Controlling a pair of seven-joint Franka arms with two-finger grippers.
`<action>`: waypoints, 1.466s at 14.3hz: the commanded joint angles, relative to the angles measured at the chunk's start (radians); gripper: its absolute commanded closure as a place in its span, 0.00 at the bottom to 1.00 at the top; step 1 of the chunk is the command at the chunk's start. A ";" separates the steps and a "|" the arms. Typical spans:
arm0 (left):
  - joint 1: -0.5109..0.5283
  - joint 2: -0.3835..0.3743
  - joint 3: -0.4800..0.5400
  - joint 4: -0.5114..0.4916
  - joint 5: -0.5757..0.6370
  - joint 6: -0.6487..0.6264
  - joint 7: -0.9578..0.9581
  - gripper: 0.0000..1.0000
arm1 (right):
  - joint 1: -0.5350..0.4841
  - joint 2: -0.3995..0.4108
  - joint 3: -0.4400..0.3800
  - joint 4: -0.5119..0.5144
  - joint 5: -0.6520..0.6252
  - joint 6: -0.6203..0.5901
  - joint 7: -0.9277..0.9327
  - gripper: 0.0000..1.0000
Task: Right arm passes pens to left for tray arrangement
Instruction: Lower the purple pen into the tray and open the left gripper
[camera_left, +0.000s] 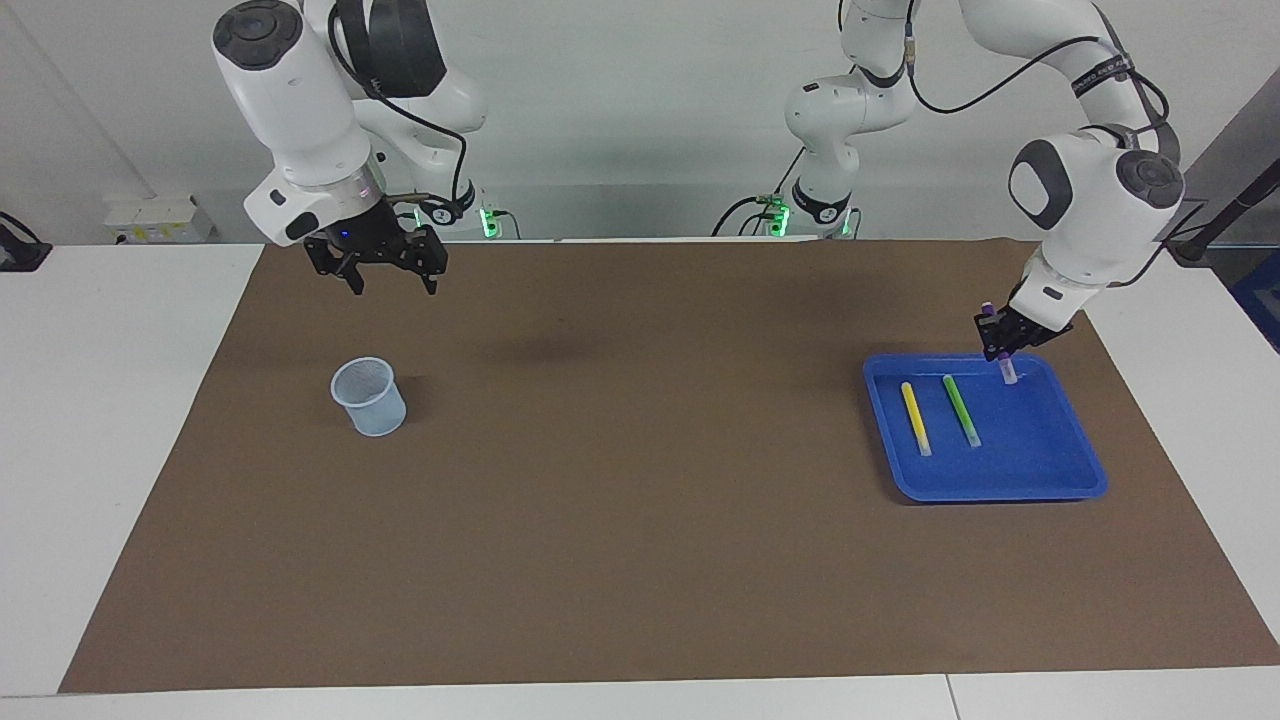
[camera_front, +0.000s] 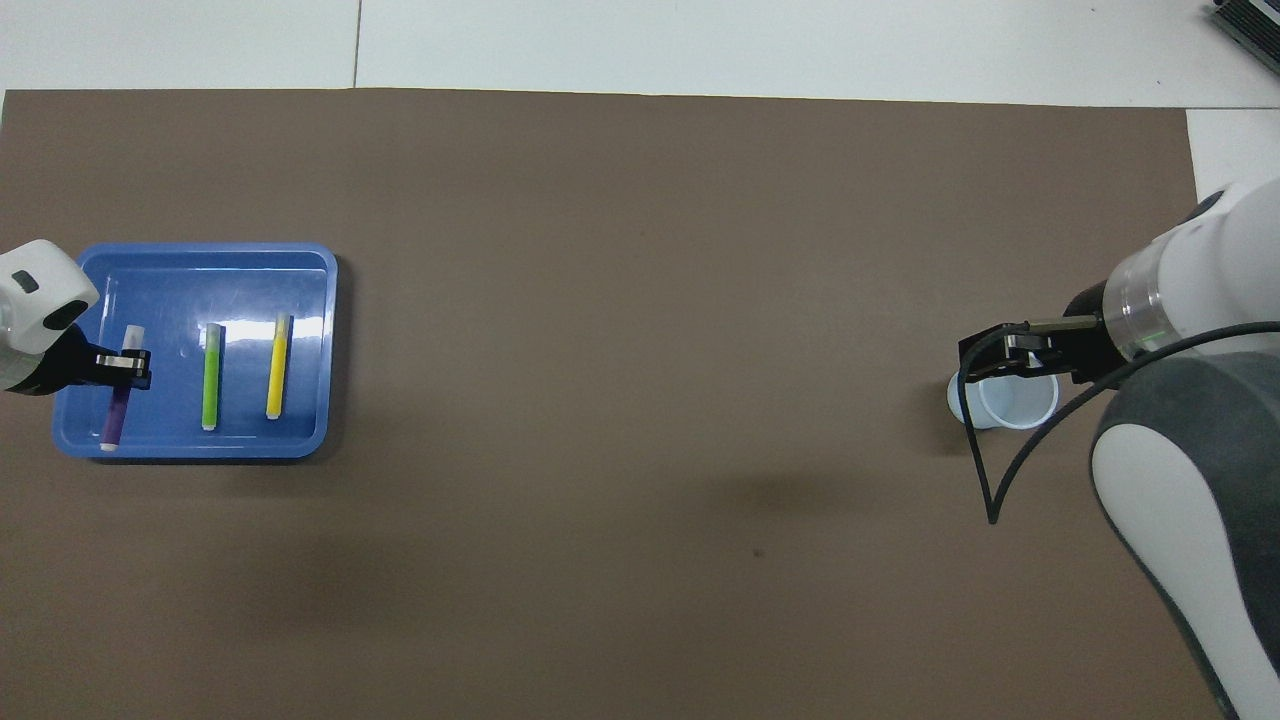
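The blue tray (camera_left: 1040, 470) (camera_front: 300, 300) lies toward the left arm's end of the table. In it lie a yellow pen (camera_left: 915, 418) (camera_front: 277, 366) and a green pen (camera_left: 961, 410) (camera_front: 211, 376), side by side. My left gripper (camera_left: 1003, 340) (camera_front: 125, 365) is shut on the purple pen (camera_left: 1008, 372) (camera_front: 114, 415). The pen is held about level over the tray beside the green pen, pale end toward the facing camera. It does not touch the tray floor. My right gripper (camera_left: 394, 282) (camera_front: 975, 362) hangs open and empty, raised over the mat by the cup.
A small translucent pale-blue cup (camera_left: 369, 397) (camera_front: 1020, 405) stands on the brown mat (camera_left: 640, 500) toward the right arm's end. A black cable (camera_front: 985, 470) loops from the right wrist. White tabletop borders the mat.
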 joint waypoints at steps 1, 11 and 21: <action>0.031 0.042 -0.010 0.002 0.040 0.062 0.022 1.00 | 0.005 0.010 -0.016 -0.002 -0.017 0.013 -0.045 0.00; 0.088 0.212 -0.010 0.003 0.048 0.273 0.050 1.00 | 0.010 -0.007 -0.048 -0.003 -0.010 -0.018 -0.040 0.00; 0.096 0.269 -0.010 -0.014 0.048 0.376 0.090 0.80 | 0.008 -0.030 -0.109 0.033 0.035 -0.105 -0.029 0.00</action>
